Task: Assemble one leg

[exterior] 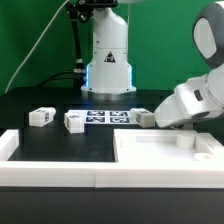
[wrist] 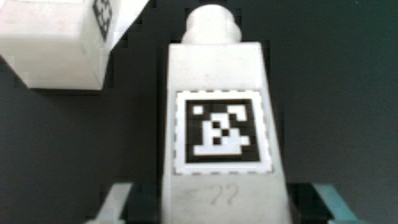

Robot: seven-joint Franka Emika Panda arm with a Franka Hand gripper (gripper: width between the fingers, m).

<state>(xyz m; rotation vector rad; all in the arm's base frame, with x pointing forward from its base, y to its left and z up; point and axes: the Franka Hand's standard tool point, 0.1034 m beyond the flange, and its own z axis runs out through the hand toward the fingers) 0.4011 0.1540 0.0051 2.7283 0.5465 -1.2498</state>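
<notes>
Arm (exterior: 195, 100) is bent low over the end of the marker board (exterior: 105, 117) at the exterior view's right, and its bulk hides the pincer from that camera. The panel (exterior: 150, 160) lies on the camera's side of the marker board, toward the exterior view's right. A small white stub (exterior: 185, 143) stands on it, too small to identify. The leg (exterior: 145, 118) for this step lies flat on the table just off that same end of the marker board, partly covered by the wrist. Two other legs (exterior: 40, 117) (exterior: 74, 121) sit off the marker board's opposite end, well apart from the arm. Key relation, from the wrist view: the leg (wrist: 217, 130) lies straight under the gripper (wrist: 221, 200), tag face up. Its long axis runs away from the palm and crosswise to the closing direction, with the rounded tip (wrist: 214, 20) at the far end. The fingers (wrist: 116, 200) flank it one on each side with their dark pads against its sides, and the pincer reads as closed and clamped on the leg. My judgement is that closing has caught the leg across its width. A white block (wrist: 54, 50) close beside the leg is cut off by the frame, so I cannot tell which part it is. The fingertips are in view at the bottom of the frame.
</notes>
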